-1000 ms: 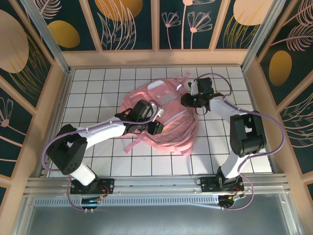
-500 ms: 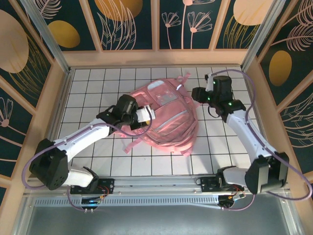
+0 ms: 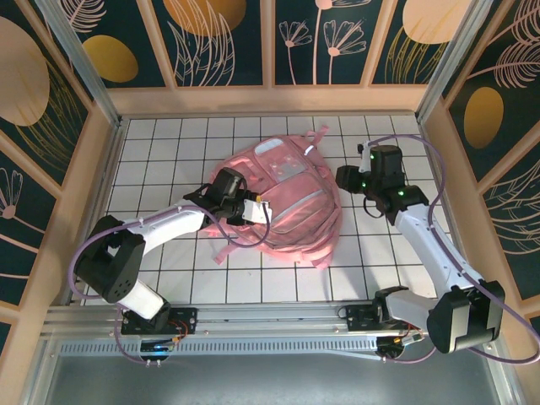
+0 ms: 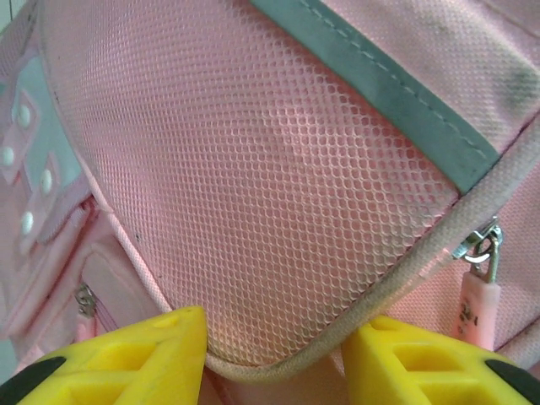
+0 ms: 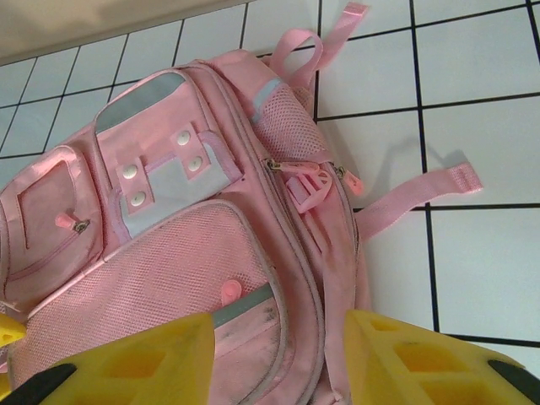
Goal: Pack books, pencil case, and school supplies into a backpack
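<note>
From above, the pink backpack [image 3: 283, 202] lies flat in the middle of the white tiled table [image 3: 169, 261], straps trailing toward the near side; the left gripper [image 3: 258, 207] sits over its left edge, and the right gripper [image 3: 344, 179] hangs just off its right side over bare tiles; from the left wrist, the yellow fingers [image 4: 126, 354] stand apart, released, with the piped rim of a mesh pocket [image 4: 253, 186] bulging in the gap between them, unpinched, and a zipper pull [image 4: 479, 253] off to the right; from the right wrist, the fingers [image 5: 422, 359] are part open, grasping nothing, hovering above the backpack's front pockets, its top loop [image 5: 297, 52] pointing away.
</note>
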